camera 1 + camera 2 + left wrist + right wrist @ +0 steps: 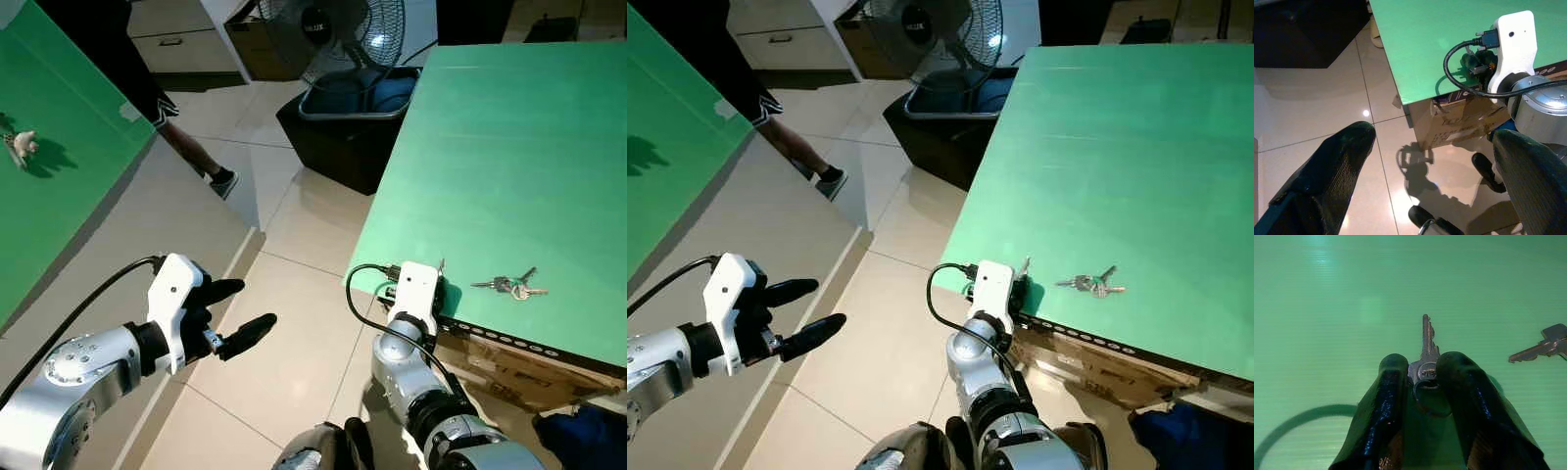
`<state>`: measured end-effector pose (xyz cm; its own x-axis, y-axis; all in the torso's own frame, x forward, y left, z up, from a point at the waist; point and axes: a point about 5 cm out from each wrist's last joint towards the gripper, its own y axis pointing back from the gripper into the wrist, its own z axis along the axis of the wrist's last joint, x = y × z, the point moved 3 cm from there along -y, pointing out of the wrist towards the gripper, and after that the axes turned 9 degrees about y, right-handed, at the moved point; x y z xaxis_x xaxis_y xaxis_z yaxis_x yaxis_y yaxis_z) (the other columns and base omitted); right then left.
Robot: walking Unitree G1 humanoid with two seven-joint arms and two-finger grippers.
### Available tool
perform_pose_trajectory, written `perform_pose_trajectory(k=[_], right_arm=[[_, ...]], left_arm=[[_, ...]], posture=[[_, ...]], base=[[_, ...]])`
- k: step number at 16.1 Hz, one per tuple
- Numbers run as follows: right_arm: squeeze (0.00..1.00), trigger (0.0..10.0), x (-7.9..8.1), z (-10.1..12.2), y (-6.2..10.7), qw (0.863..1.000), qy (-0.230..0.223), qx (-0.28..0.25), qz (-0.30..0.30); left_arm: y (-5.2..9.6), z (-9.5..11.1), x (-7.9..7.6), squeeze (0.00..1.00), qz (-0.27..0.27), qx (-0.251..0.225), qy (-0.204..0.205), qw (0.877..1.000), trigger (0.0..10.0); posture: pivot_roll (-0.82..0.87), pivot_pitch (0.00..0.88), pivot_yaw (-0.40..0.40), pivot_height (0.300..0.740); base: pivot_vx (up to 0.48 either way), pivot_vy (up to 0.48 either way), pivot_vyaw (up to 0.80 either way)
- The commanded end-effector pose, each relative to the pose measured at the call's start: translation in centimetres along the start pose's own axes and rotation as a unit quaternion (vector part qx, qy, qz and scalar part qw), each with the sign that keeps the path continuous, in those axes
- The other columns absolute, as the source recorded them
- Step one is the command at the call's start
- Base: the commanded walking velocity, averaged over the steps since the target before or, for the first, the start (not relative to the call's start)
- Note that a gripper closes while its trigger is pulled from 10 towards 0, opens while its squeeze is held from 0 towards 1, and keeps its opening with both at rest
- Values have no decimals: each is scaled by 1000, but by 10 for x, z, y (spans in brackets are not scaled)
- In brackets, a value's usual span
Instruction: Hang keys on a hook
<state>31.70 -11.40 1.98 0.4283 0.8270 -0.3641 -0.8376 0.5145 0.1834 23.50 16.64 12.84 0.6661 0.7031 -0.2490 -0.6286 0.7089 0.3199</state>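
Silver key [1426,352]: pinched by right gripper [1422,377], blade pointing straight ahead.
Left gripper [233,311]: spread open, nothing held.

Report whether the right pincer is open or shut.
Shut: in the right wrist view the right pincer has its two black fingers clamped on a silver key with its ring, above the green tabletop.
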Motion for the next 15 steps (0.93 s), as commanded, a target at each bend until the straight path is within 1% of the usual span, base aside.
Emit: perform_pose_trajectory(k=[1, 2, 3, 8, 9, 14, 15], right_arm=[[1000, 10000, 19, -6, 19, 999, -1, 25, 27], [1000, 10000, 20, -7, 19, 999, 5, 28, 28], [0, 10000, 20, -9, 19, 999, 8, 36, 29], [0, 10000, 15, -17, 20, 999, 4, 53, 13], [0, 0, 14, -19, 21, 998, -4, 55, 12], [0, 0, 16, -16, 24, 999, -17, 45, 11], [0, 0, 16, -15, 24, 999, -18, 42, 11]], left_arm=[[8, -3, 6, 0, 14, 12, 3, 1000, 10000], [8, -2, 7, 0, 14, 12, 2, 1000, 10000], [8, -2, 7, 0, 13, 13, 1, 1000, 10000], [7, -2, 7, 0, 8, 15, -1, 1000, 10000], [7, -1, 7, 0, 7, 15, -1, 1000, 10000], [11, 1, 6, 0, 7, 14, -3, 1000, 10000], [9, 1, 6, 0, 7, 14, -3, 1000, 10000]], posture=[[68, 219, 400, 727], [68, 219, 400, 727], [65, 217, 400, 727], [56, 216, 400, 727], [56, 216, 400, 727], [59, 218, 400, 727], [59, 217, 400, 727]], base=[[0, 0, 0], [0, 0, 0], [0, 0, 0], [0, 0, 0], [0, 0, 0], [0, 0, 0], [0, 0, 0]])
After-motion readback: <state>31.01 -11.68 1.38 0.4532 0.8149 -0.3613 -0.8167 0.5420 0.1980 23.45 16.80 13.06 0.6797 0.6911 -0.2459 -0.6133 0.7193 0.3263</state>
